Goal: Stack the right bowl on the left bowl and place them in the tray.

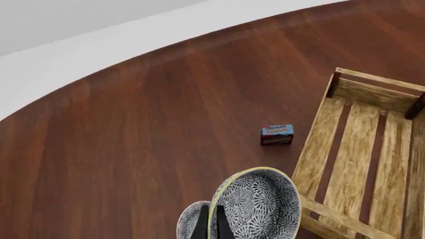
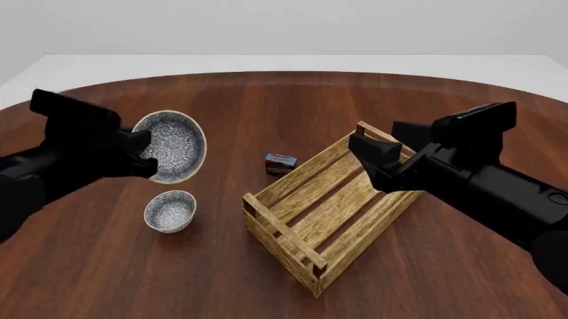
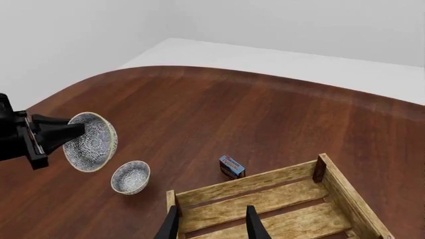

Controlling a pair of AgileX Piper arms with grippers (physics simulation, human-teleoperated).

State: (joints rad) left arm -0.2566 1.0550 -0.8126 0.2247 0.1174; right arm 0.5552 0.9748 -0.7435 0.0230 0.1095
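Left gripper (image 2: 145, 154) raised above table (image 2: 266, 100), clamped on rim of one bowl (image 2: 175, 146). Bowl tilted steeply, patterned inside facing right. Second bowl (image 2: 169, 211) upright on table, below held bowl and apart from it. Wooden tray (image 2: 324, 203) right of both bowls, set diagonally, nothing inside. Small blue-and-red box (image 2: 281, 163) on table just beside tray's left long side. Right gripper (image 2: 366, 159) hovers over tray's far end; fingers open.

Open table (image 2: 293, 100) lies beyond the tray (image 2: 306, 256); only a small box (image 2: 281, 163) stands just beside the tray's far-left wall.
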